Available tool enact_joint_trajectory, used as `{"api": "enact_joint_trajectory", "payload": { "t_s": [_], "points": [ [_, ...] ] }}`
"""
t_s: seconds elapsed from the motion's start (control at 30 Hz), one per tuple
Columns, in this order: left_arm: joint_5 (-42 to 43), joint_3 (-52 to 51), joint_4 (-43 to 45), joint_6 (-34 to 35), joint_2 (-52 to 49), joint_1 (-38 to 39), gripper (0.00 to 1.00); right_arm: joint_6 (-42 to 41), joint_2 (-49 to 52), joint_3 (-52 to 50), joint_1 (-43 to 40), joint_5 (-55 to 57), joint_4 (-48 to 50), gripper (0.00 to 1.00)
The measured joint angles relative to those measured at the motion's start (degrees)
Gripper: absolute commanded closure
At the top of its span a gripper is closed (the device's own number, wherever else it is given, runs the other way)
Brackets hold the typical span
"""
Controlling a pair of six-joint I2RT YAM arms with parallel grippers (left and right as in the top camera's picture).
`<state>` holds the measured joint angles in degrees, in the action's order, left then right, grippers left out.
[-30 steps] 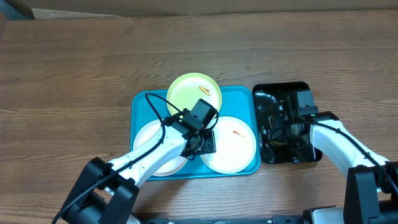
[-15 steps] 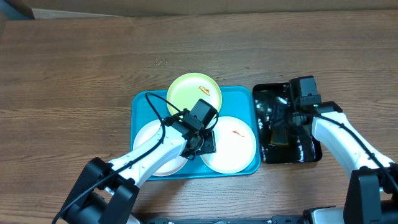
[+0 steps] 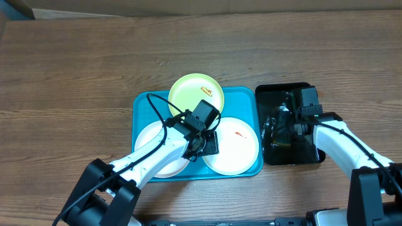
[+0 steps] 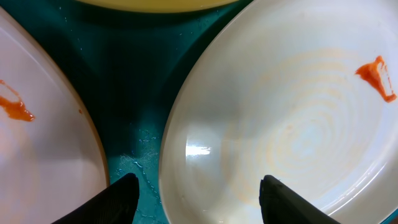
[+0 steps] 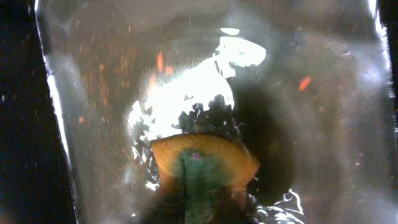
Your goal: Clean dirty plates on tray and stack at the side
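The turquoise tray (image 3: pixel 142 105) holds three plates: a yellow-green one (image 3: pixel 196 92) at the back, a white one (image 3: pixel 235 147) at the right with a red smear (image 4: pixel 376 76), and a white one (image 3: pixel 154 154) at the left, smeared too. My left gripper (image 3: pixel 205 142) hangs low over the gap between the two white plates. It is open, its fingers (image 4: pixel 118 202) straddling the right plate's (image 4: pixel 298 124) rim. My right gripper (image 3: pixel 284 130) is down in the black tray (image 3: pixel 314 157), shut on an orange and green sponge (image 5: pixel 202 165) in the water.
The black tray of water stands just right of the turquoise tray, almost touching it. Bare wooden table (image 3: pixel 75 75) stretches to the left and behind both trays. The left arm's body lies across the left white plate.
My right gripper rose toward the far end of the black tray, then came back down to the middle, shut on the sponge. The left gripper has stayed where it was.
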<state>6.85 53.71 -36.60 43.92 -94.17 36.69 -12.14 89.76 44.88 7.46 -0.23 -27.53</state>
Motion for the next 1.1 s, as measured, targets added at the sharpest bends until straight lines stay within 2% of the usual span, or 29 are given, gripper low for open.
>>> {"api": "enact_joint_trajectory", "payload": {
  "t_s": [0.03,0.1,0.3,0.53,0.73,0.83,1.1],
  "points": [
    [0.0,0.0,0.0,0.0,0.0,0.0,0.40,0.0,0.0,0.5,0.0,-0.7,-1.5,0.44],
    [0.0,0.0,0.0,0.1,0.0,0.0,0.50,0.1,0.0,2.5,-0.2,-1.9,-5.1,0.42],
    [0.0,0.0,0.0,-0.4,0.0,0.0,0.57,0.1,0.0,10.0,-0.3,-3.5,-10.8,0.42],
    [0.0,0.0,-0.2,-0.4,-2.5,0.0,0.66,0.1,0.0,10.3,-0.3,-2.6,-13.3,0.42],
    [0.0,0.0,-0.3,-0.9,-2.9,0.0,0.89,0.1,0.0,10.3,-0.3,-2.3,-15.3,0.41],
    [0.0,0.3,-1.2,-2.0,-2.9,0.0,0.90,0.1,0.0,10.1,-0.3,-2.3,-16.3,0.37],
    [-3.9,7.0,-6.0,-8.0,-3.0,0.0,0.85,0.2,0.0,8.3,-0.3,-2.3,-16.1,0.36]
  ]
}}
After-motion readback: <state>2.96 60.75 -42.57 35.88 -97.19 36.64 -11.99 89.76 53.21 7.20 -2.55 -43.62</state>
